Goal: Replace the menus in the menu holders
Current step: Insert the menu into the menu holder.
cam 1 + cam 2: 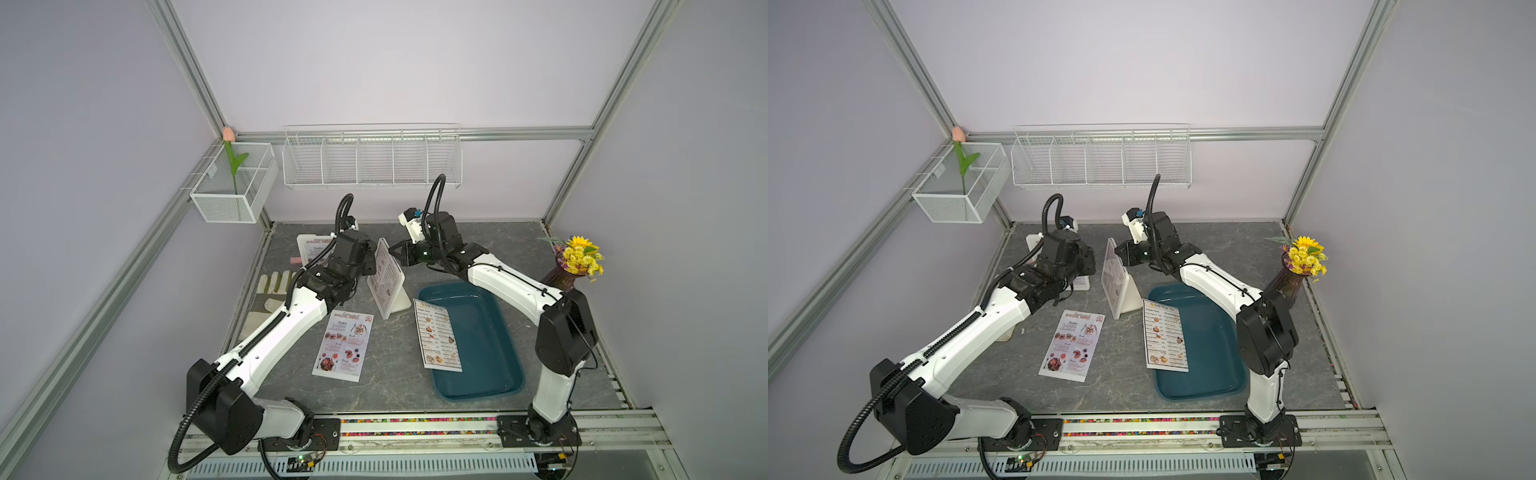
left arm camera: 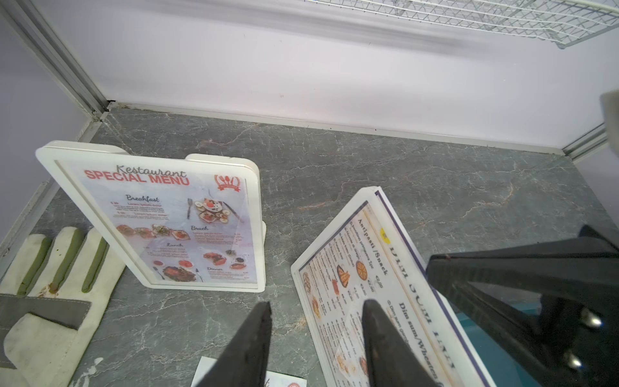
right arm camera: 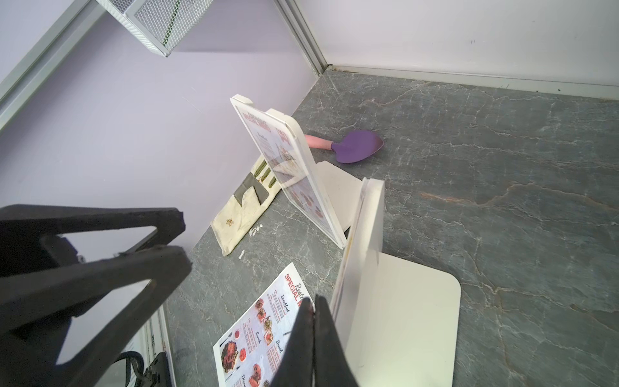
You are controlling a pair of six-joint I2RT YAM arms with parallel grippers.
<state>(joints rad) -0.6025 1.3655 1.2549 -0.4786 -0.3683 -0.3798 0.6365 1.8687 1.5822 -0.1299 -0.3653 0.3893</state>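
- Menu holder, centre of the surface (image 3: 402, 301) – stands upright between the two arms. Its long axis runs up and down, and its clear front is turned toward the left arm.
- DIM SUM INN menu in that holder (image 2: 351, 268) – heading uppermost. The heading strip seems to show past the frame's top edge.
- Menu holder, back left (image 2: 201, 287) – upright near the back-left corner, just beside a work glove (image 2: 50, 268). Its front faces the left arm.
- SPECIAL MENU in the back-left holder (image 2: 167, 228) – red heading at the top, long axis vertical.
- Loose SPECIAL MENU (image 1: 344, 345) – flat on the surface in front of the centre holder. Its long axis runs front to back, with the heading toward the back wall.
- Loose DIM SUM INN menu (image 1: 438, 334) – lies over the left rim of the teal tray (image 1: 490, 365), heading toward the back wall.
- Left claw (image 2: 318, 303) – fingers moderately apart and gripping nothing, hovering in front of the centre holder's face.
- Right claw (image 3: 314, 300) – clenched tight, with its tips just beside the centre holder's top edge. Whether they pinch the sheet cannot be told.
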